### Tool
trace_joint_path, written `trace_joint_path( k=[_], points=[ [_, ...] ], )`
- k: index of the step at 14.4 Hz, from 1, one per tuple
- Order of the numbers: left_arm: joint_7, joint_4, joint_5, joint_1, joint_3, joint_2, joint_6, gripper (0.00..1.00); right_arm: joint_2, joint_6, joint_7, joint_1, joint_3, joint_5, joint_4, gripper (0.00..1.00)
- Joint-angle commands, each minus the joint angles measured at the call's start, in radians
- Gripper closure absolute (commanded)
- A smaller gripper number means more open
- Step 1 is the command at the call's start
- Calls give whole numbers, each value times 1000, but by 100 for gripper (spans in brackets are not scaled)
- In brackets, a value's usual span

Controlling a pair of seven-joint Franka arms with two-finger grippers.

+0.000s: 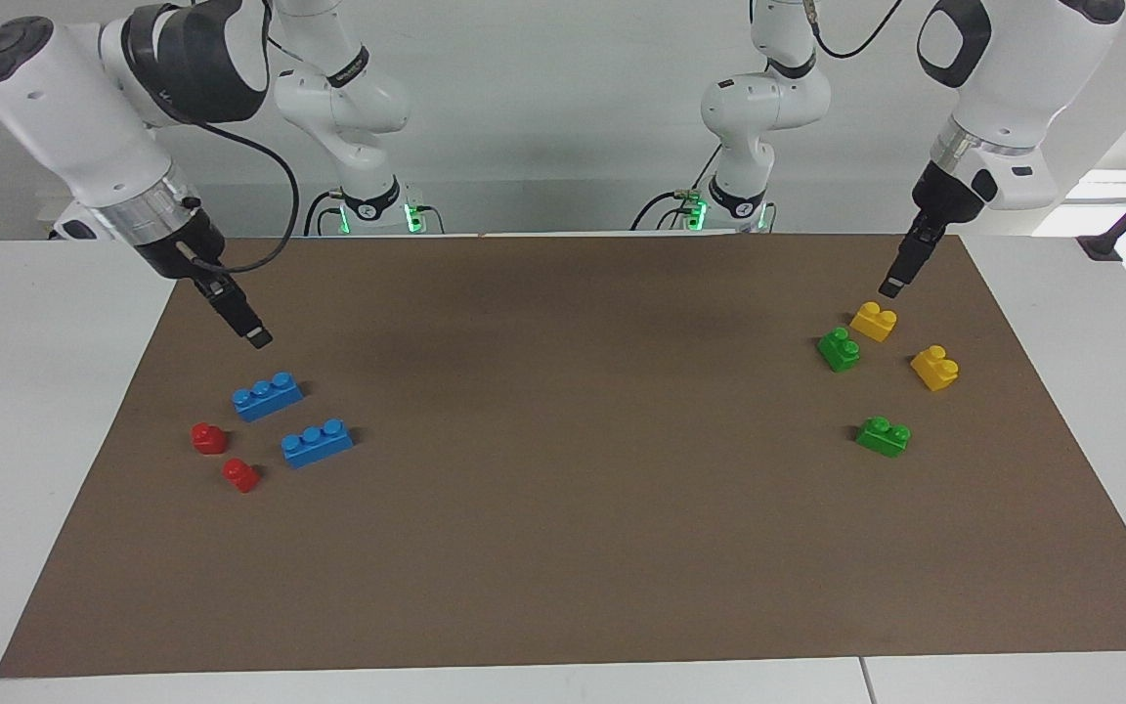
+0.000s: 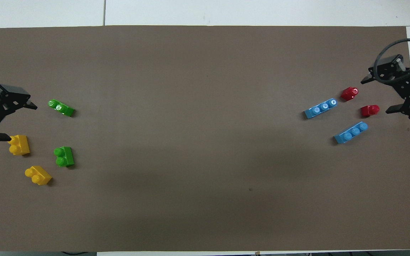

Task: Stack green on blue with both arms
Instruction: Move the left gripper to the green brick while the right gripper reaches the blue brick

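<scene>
Nothing is picked up yet; by my reading this is the approach, each arm heading for its own brick. In the overhead view the left gripper [image 2: 19, 121] sits at the left edge of the frame, fingers spread wide, one tip near the green brick [image 2: 61, 107] at middle left and the other tip right by a yellow brick [image 2: 19, 145]. It holds nothing. The facing view shows it edge-on in the upper right, raised above the brown mat [image 1: 563, 548], over the spot just above the yellow brick there. A second green brick [image 2: 63, 156] lies a little lower in the overhead frame, with another yellow brick [image 2: 38, 175] below that.

At the right edge of the overhead view the right gripper [image 2: 376, 95] is also spread and empty, its two tips bracketing the pair of red bricks [image 2: 349, 93]. The blue brick [image 2: 321, 108] lies just toward centre frame from them, and a second blue brick [image 2: 351, 132] sits below it. In the facing view this gripper hangs at upper left, above the mat and just above the upper blue brick.

Next, I would expect the left gripper to settle over one green brick, square up to its short sides and come down without nudging the yellow neighbour. The right one needs to line up on a blue brick, clear of the red ones.
</scene>
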State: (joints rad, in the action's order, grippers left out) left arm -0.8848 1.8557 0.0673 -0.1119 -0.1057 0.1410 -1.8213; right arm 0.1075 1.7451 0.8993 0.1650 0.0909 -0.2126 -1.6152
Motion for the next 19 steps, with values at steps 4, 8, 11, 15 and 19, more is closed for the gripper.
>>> trace_joint_path(
  k=[4,8,11,15,19],
  points=[
    [-46,146,19,-57,0,12,-199,0,204,-15,98,36,4,-80,107,0],
    [-49,163,17,-61,1,-63,-271,0,268,39,148,48,4,-146,107,0],
    [-46,162,5,-75,1,-136,-346,0,317,45,150,83,6,-146,107,0],
    [-37,154,-75,-97,1,-201,-378,0,360,44,145,105,6,-166,106,0],
    [-40,149,-100,-88,1,-244,-392,0,383,73,119,102,6,-168,89,0]
  ],
)
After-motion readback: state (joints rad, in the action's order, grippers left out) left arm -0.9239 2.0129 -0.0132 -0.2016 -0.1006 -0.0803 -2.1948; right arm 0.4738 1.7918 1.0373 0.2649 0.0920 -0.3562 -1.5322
